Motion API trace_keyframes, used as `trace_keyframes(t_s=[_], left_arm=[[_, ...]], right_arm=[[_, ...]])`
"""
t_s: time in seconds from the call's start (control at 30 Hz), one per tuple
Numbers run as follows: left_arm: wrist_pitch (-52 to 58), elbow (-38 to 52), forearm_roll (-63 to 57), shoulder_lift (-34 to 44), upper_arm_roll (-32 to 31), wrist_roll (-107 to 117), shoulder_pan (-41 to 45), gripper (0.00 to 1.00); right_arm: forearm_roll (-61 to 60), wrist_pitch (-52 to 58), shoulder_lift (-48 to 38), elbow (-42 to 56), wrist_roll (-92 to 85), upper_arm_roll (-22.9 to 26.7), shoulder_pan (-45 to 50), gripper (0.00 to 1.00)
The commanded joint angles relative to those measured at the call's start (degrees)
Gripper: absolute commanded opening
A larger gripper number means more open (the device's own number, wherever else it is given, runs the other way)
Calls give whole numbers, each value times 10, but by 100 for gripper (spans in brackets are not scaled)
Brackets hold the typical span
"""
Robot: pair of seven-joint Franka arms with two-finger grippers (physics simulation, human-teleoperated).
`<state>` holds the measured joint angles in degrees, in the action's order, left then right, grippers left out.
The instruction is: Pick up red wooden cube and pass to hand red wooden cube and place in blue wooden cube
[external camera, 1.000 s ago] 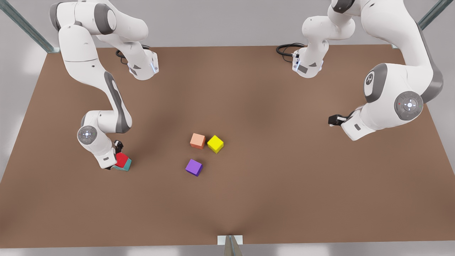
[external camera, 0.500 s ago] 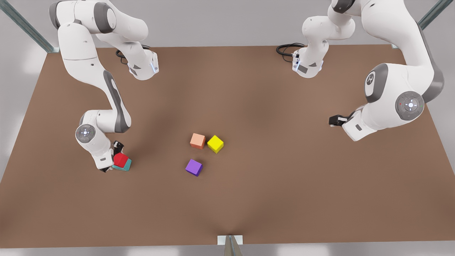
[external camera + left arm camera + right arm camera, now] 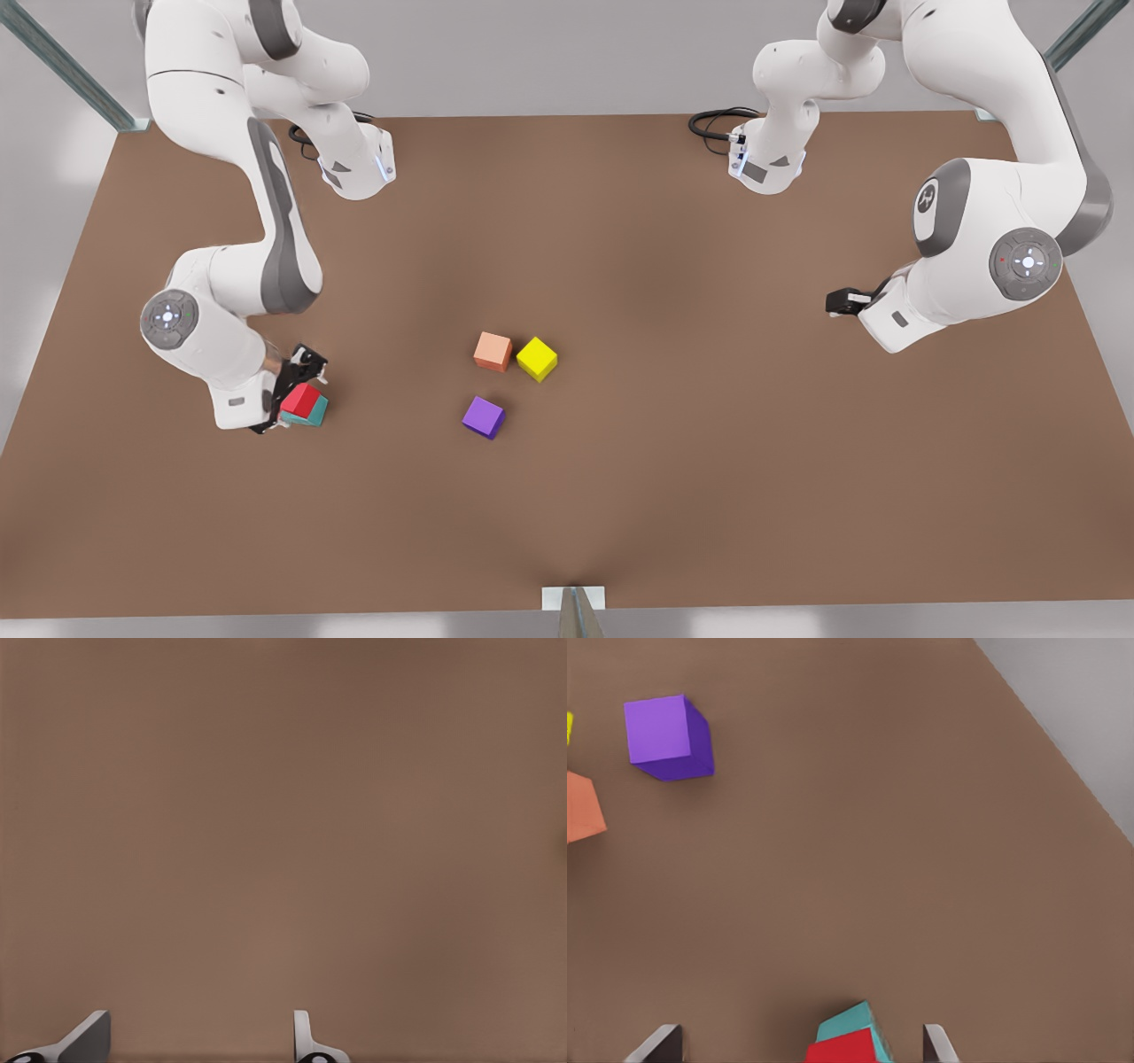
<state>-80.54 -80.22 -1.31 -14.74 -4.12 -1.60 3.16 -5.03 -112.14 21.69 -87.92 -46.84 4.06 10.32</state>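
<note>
My right gripper (image 3: 297, 390), at the front view's left, stands with its fingers (image 3: 937, 1043) spread apart on either side of the red wooden cube (image 3: 302, 400), which rests on top of the blue wooden cube (image 3: 312, 414) and touches it, set a little off square. The pickup, the handover and the placing appear done; what is left, I judge, is to lift clear without nudging the stack. My left gripper (image 3: 842, 302) waits well apart over bare table (image 3: 709, 461), fingers (image 3: 306, 1038) parted and empty. The salmon-orange cube (image 3: 493, 351), yellow cube (image 3: 537, 358) and purple cube (image 3: 483, 416) lie mid-table.
</note>
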Motion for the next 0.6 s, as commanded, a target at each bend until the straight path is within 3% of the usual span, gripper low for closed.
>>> trace_keyframes(t_s=[0.0,0.1,0.17,0.33,0.57], left_arm=[[2,0,0,1,0,5,0,100],[5,0,0,1,0,5,0,100],[5,0,0,0,0,5,0,100],[5,0,0,-2,0,5,0,100],[17,1,0,-2,0,5,0,100]], right_arm=[[-15,290,30,97,626,1,7,100],[43,415,20,210,628,4,7,100],[41,479,-52,213,658,-7,3,100],[41,412,-163,80,659,-56,-47,100],[47,403,-163,72,658,-56,-47,100]])
